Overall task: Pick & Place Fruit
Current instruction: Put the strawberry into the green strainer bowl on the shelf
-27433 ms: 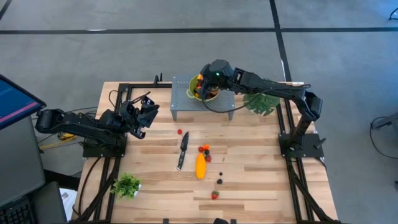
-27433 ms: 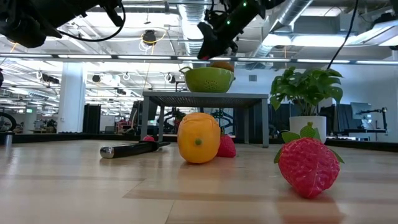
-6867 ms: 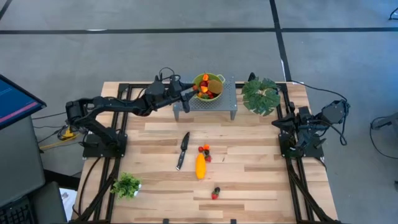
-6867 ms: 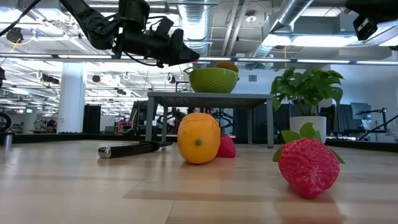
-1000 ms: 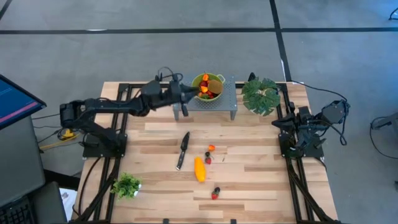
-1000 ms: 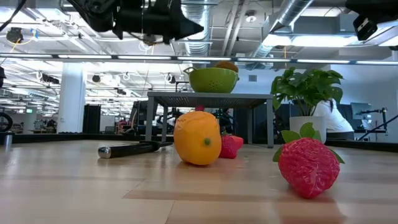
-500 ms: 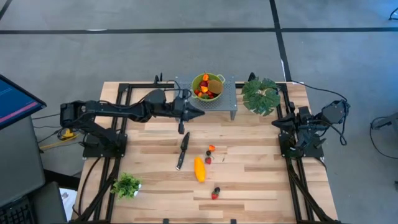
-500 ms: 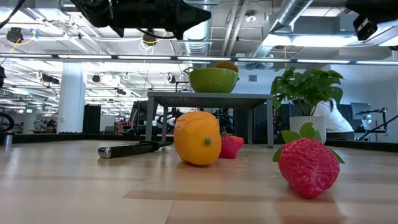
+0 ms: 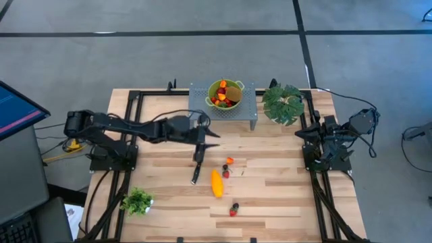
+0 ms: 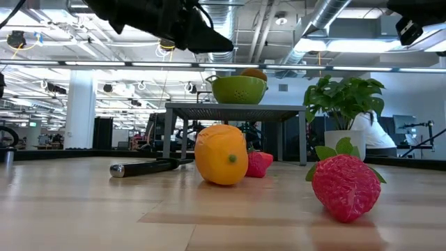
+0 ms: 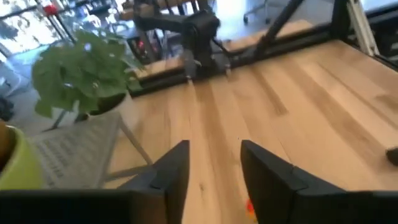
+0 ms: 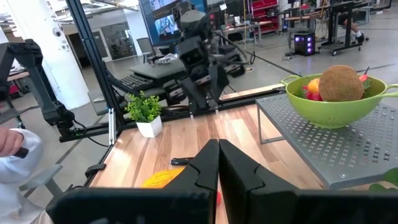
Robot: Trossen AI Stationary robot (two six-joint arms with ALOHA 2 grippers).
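A green bowl (image 9: 225, 93) holding a brown kiwi, orange and red pieces stands on a grey perforated stand (image 9: 246, 109) at the table's far side. On the table lie an elongated yellow-orange fruit (image 9: 217, 182), an orange ball (image 9: 229, 160), a red strawberry (image 9: 225, 173), a dark ball (image 9: 235, 205) and another strawberry (image 9: 233, 212). My left gripper (image 9: 213, 135) hovers open and empty in front of the stand, above the knife's tip; its fingers (image 11: 177, 168) stand apart. My right gripper (image 12: 218, 155) is shut, tucked back at the table's right edge.
A black-handled knife (image 9: 197, 166) lies left of the loose fruit. A large leafy plant (image 9: 283, 104) stands right of the stand, a small one (image 9: 138, 200) near the front left corner. Black frame rails run along both sides. A person's hand (image 12: 12, 144) shows beyond the table.
My left gripper has swung away from the bowl toward the table's near edge and sunk lower, tipping its fingers from level toward the table. It now hangs over the knife's tip. Some of the fruit on the table has moved.
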